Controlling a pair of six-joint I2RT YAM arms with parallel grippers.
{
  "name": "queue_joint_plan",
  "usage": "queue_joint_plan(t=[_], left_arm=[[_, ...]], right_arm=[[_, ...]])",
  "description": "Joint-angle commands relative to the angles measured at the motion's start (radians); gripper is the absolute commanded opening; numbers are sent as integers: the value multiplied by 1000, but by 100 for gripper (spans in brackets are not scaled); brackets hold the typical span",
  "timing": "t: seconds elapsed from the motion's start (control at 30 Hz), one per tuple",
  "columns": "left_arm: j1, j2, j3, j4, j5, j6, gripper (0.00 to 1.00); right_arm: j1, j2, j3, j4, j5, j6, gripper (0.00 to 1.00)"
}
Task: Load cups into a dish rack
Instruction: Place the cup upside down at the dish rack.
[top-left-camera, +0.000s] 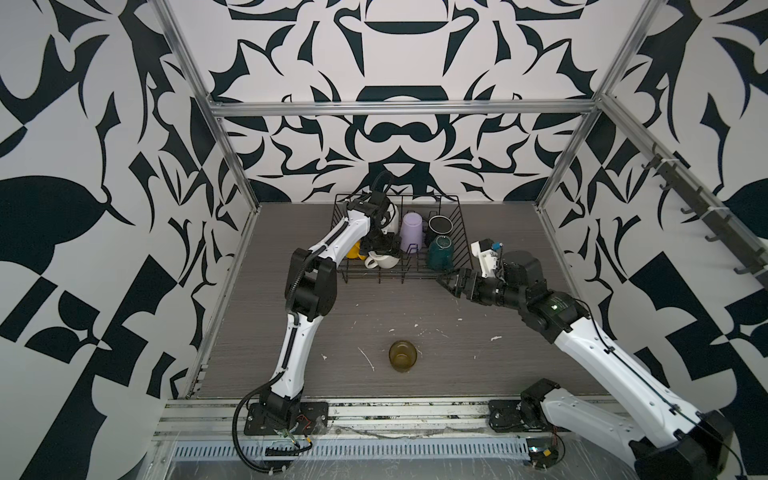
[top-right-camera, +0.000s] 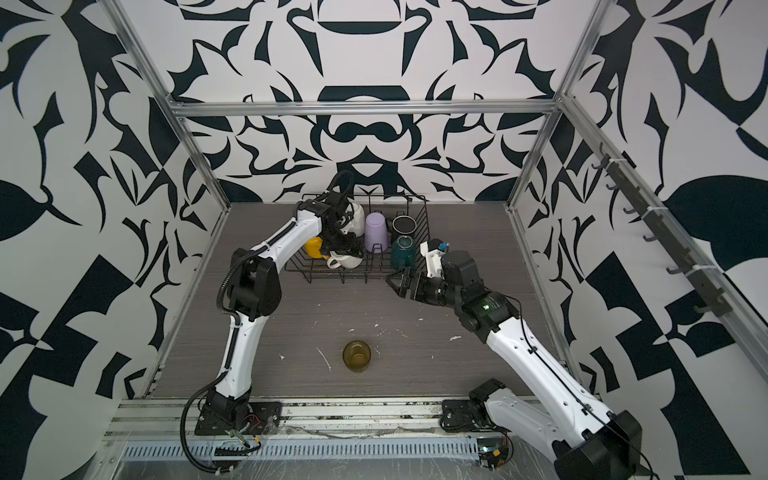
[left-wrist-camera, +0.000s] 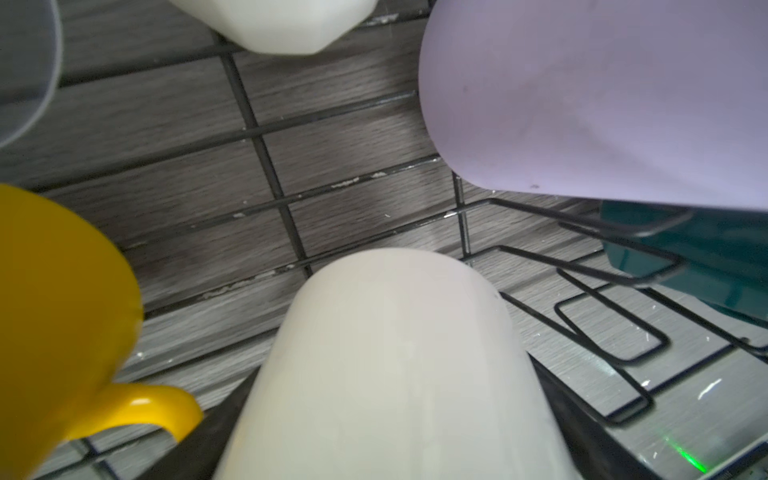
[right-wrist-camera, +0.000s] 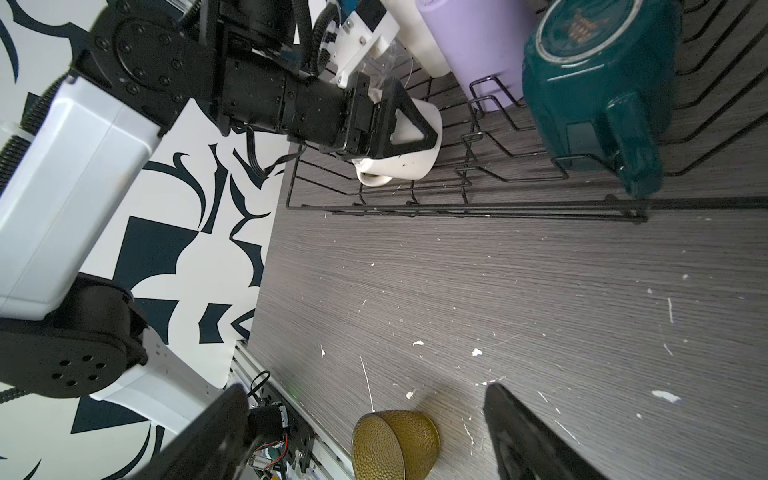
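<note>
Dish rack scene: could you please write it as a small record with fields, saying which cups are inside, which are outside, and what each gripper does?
rack: black wire dish rack, far side of the table
inside it: white faceted mug, lilac tumbler, black mug, dark-green mug, yellow mug, white mug, clear glass
outside it: olive-brown glass, on the table, nearer the arm bases
left gripper: jaws wide astride the white mug; gripping or released, cannot tell
right gripper: open, empty, near the rack's front corner
</note>
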Motion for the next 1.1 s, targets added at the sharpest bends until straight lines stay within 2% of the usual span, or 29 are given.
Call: queue_joint_plan(t=[0.0,0.13,0.2,0.23,0.57,0.93,1.07], left_arm=[[8,20,19,-44,-17,1,68],[8,4,9,-33,-35,2,69],[8,-2,5,-28,-35,1,92],[8,-4,5,-28,-35,3,100],[8,-46,3,-28,-28,-3,99],[10,-299,-120,110,-133,-25,99],[9,-445,-241,254,-168,-25,99]], right_arm=[[-3,-19,0,37,-9,-3,91],[-4,-17,1,38,-10,-3,91],[-3,-18,-1,39,-11,-2,91],[-3,-18,0,37,-10,-3,91],[-3,-21,2,29,-5,-6,90],[-3,22,81,-130,80,-122,85],[5,55,121,-205,107,-175,80]])
